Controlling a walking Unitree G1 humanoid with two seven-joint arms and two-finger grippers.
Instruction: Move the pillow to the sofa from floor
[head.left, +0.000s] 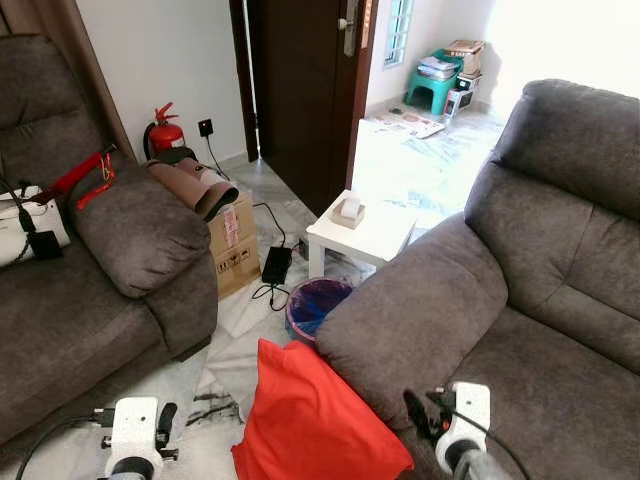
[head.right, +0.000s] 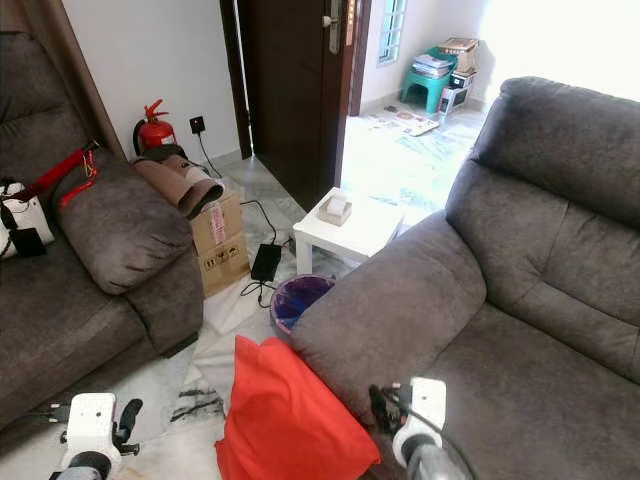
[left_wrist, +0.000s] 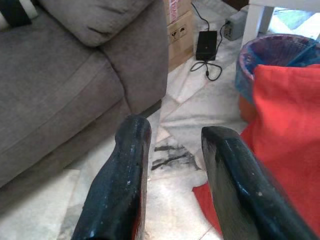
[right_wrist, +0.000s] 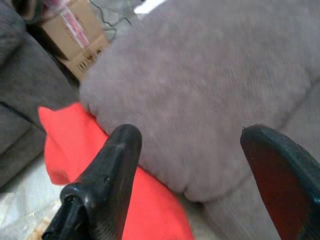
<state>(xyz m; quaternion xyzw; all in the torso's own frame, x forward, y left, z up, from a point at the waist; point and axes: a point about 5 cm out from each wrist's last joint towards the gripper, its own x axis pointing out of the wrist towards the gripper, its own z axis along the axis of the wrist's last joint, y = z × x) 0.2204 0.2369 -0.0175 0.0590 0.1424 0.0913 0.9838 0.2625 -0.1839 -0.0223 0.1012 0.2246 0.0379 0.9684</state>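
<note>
So the red pillow (head.left: 315, 415) is on the marble floor (head.left: 230, 345), leaning up against the front of the armrest of the grey sofa (head.left: 520, 290) on the robot's right, one corner pointing up next to a blue-lined bin (head.left: 315, 303). The left hand (left_wrist: 172, 180) is held well above the floor just beside the pillow's left edge, fingers spread with nothing between them, tips well short of the red fabric as far as I can see. The right hand (right_wrist: 200, 165) is up by the sofa armrest, fingers wide apart and holding nothing, with the grey cushion bulging between them and the pillow's red showing under it. Rest of the room: a second grey sofa (head.left: 90, 280) on the left with a red strap (head.left: 75, 178) across its arm, a cardboard box (head.left: 232, 245) with a rolled thing on top, a black power brick (head.left: 276, 264) with its cable on the floor, a small white bench (head.left: 362, 235) carrying a little box, a fire extinguisher (head.left: 164, 132) by the wall, and a dark door (head.left: 300, 85) behind it all.
</note>
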